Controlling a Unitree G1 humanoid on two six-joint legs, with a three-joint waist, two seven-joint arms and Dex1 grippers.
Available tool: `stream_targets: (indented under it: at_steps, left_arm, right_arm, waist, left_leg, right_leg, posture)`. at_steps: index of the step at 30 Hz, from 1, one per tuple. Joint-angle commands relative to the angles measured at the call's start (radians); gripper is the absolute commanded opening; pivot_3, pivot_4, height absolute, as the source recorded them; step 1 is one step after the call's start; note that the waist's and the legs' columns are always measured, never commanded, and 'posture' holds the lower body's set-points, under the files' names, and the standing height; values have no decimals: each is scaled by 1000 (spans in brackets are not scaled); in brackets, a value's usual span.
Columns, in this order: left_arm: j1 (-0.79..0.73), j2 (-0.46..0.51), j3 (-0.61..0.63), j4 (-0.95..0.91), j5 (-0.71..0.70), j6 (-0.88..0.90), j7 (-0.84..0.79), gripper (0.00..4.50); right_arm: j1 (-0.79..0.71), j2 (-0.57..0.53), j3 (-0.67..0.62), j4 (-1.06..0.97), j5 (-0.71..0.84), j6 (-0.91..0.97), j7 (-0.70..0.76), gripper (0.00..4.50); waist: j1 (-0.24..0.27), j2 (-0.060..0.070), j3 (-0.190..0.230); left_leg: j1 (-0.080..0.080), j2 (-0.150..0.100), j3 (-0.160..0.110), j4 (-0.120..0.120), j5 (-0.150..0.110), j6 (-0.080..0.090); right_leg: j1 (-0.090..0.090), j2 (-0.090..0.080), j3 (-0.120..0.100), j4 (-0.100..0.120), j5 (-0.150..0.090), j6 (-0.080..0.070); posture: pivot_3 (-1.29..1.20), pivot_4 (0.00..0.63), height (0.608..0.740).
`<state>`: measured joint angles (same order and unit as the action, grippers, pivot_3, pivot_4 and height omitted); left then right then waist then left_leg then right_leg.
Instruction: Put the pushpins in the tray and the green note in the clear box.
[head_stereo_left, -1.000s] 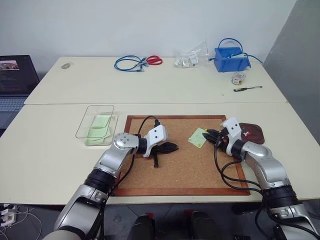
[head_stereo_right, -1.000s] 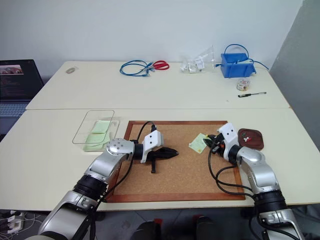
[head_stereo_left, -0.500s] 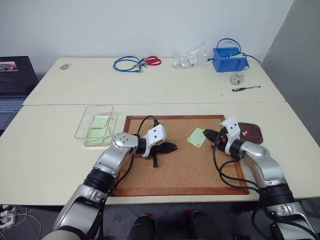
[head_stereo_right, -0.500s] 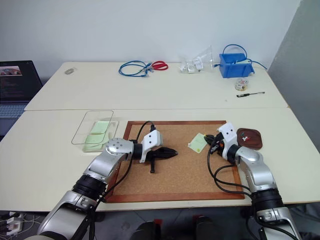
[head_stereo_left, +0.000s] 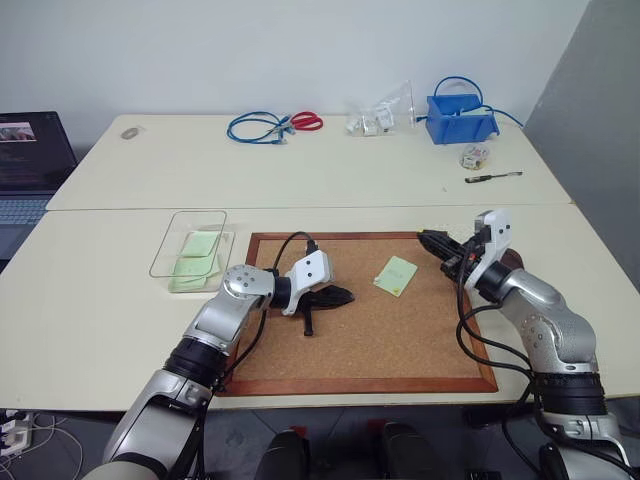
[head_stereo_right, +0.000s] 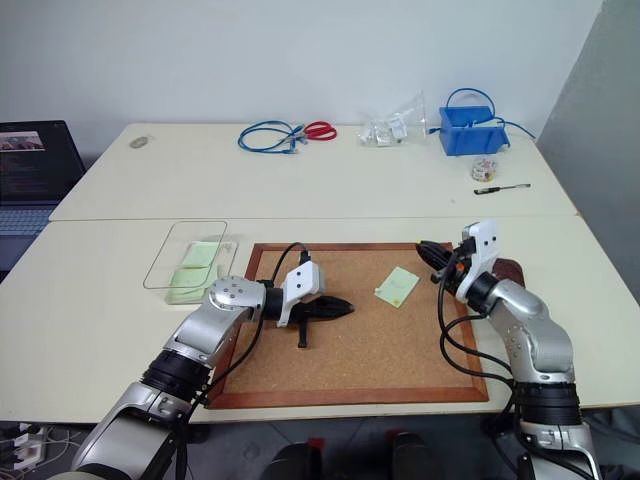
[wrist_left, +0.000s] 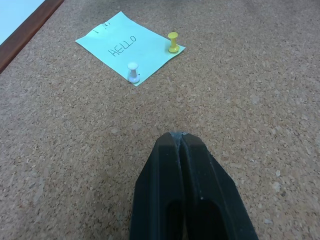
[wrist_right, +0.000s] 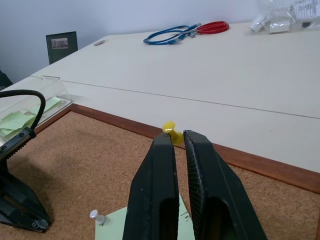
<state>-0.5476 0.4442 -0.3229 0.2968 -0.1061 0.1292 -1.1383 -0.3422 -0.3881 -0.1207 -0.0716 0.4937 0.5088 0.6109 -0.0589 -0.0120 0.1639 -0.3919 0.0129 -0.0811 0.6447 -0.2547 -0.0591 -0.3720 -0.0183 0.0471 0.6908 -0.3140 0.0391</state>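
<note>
Right wrist view: yellow pushpin (wrist_right: 169, 134) pinched by stem at tips of right tool (wrist_right: 180, 141), lifted off cork board (head_stereo_left: 360, 330). Pin judged tiny, light, hard, slippery; stem grip advised. Green note (head_stereo_left: 397, 275), thin, limp paper, is held by white pushpin (wrist_left: 133, 71). Left tool (wrist_left: 182, 144) shut, empty.

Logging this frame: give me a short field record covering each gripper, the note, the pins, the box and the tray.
left gripper: shut, empty, low over the cork board
right gripper: shut on a yellow pushpin, above the board's far right corner
green note: flat on the cork board, marked HELLO
pins at note: white pushpin and a second yellow pushpin standing at its edges
clear box: on the table left of the board, green papers inside
tray: mostly hidden behind the right arm
</note>
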Motion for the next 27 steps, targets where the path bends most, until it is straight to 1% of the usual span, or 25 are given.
stream_targets:
  at_steps: [1,4,6,8,10,15,20,21,24,27]
  left_arm:
    - [41,24,-48,32,45,30,-31,0]
    - [45,26,-49,26,44,30,-33,0]
    - [47,30,-50,25,44,31,-39,0]
    - [49,34,-51,25,44,30,-44,0]
    - [48,35,-52,25,44,28,-47,0]
    - [34,32,-57,40,44,22,-52,0]
    - [27,30,-59,50,45,14,-56,0]
    - [27,30,-59,51,46,13,-57,0]
    - [26,32,-58,54,47,9,-58,0]
    - [28,35,-57,54,48,7,-58,0]
  right_arm:
    - [13,-15,-62,-55,-8,-1,-70,72]
    - [51,-56,-78,-62,-70,-18,-118,72]
    - [113,-74,-142,-84,-98,-6,-194,72]
    - [162,-71,-185,-109,-105,13,-248,72]
    - [183,-66,-194,-117,-116,11,-278,72]
    - [174,-50,-211,-77,-150,-6,-351,72]
    - [139,-48,-203,-33,-164,-12,-363,72]
    - [134,-49,-204,-25,-167,-10,-369,692]
    - [126,-51,-213,-5,-168,-8,-378,1199]
    - [129,-56,-217,7,-167,-13,-381,1851]
  waist:
    - [0,0,0]
    - [3,0,0]
    - [7,0,0]
    - [10,0,0]
    - [5,0,0]
    - [-1,3,-2]
    - [0,3,-2]
    - [0,3,-2]
    - [0,3,-2]
    - [0,3,-2]
  left_leg:
    - [0,0,0,0,0,0]
    - [0,0,0,0,0,0]
    - [-1,0,0,0,0,0]
    - [-1,0,0,0,0,0]
    - [-1,0,0,-1,0,0]
    - [2,0,2,-1,0,0]
    - [2,0,2,-1,0,0]
    - [2,0,1,-1,0,0]
    - [2,0,1,-2,0,0]
    - [2,0,2,-2,0,0]
  right_leg:
    - [0,0,0,0,0,0]
    - [0,0,0,0,0,0]
    - [0,0,0,-1,0,0]
    - [0,0,0,-1,0,0]
    - [0,0,0,-1,0,0]
    - [1,0,2,0,0,0]
    - [1,1,2,0,0,0]
    - [1,1,2,-1,0,0]
    - [1,1,2,-1,0,0]
    - [1,0,2,-1,0,0]
  posture:
    - [0,150,740]
    - [0,150,740]
    - [0,150,740]
    - [0,150,740]
    - [0,150,740]
    - [0,150,740]
    - [0,150,740]
    - [0,150,740]
    - [0,150,740]
    - [0,150,740]
